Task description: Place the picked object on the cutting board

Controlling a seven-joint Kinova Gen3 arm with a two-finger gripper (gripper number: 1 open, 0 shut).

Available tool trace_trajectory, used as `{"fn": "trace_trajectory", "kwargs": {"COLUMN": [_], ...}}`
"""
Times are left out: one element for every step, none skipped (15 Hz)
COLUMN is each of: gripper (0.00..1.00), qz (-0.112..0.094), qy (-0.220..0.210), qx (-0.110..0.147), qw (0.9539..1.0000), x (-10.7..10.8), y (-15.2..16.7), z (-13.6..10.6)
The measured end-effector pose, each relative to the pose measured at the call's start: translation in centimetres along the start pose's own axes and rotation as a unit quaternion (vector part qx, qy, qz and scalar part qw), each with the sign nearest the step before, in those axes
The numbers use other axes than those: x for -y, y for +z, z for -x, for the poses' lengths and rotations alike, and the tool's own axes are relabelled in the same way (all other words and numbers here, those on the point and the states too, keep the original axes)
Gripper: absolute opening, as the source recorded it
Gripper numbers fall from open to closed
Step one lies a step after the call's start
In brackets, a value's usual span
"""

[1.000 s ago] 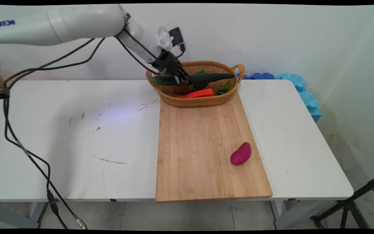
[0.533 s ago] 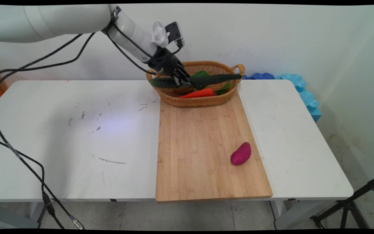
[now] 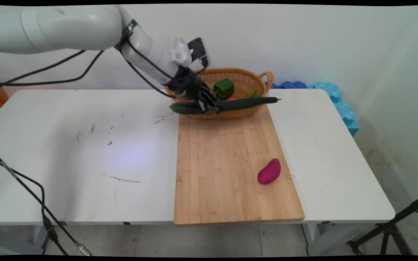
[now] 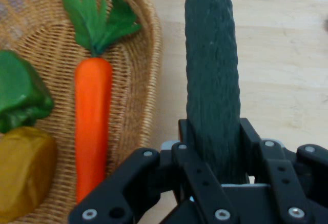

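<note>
A long green cucumber (image 3: 230, 105) is held tight in the closed gripper (image 3: 209, 106), lifted just over the front rim of the basket (image 3: 247, 76). A carrot (image 4: 92, 126) and green pepper (image 3: 224, 88) are seen inside the basket

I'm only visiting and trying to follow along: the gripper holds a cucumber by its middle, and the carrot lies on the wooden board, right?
Not quite. The gripper does hold the cucumber near its middle, but the carrot lies in the wicker basket, as the hand view shows. On the wooden board lies only a purple sweet potato.
</note>
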Motion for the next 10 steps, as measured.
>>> {"fn": "trace_trajectory", "kwargs": {"gripper": [0.0, 0.0, 0.0, 0.0, 0.0, 0.0, 0.0, 0.0, 0.0, 0.0], "qz": [0.002, 0.004, 0.006, 0.008, 0.009, 0.011, 0.013, 0.014, 0.015, 0.015], "qy": [-0.003, -0.005, -0.007, -0.008, -0.009, -0.009, -0.009, -0.009, -0.009, -0.009], "qx": [0.001, 0.002, 0.004, 0.005, 0.006, 0.007, 0.008, 0.01, 0.011, 0.011], "qw": [1.0, 1.0, 0.9999, 0.9999, 0.9999, 0.9999, 0.9998, 0.9998, 0.9998, 0.9998], "x": [-0.5, -0.9, -1.3, -1.7, -1.9, -2.2, -2.5, -2.8, -3.1, -3.2], "y": [0.5, 1.1, 1.7, 2.3, 2.7, 3.3, 4.0, 4.7, 5.2, 5.6], "z": [0.2, 0.4, 0.6, 0.9, 1.0, 1.3, 1.6, 1.9, 2.2, 2.3]}}
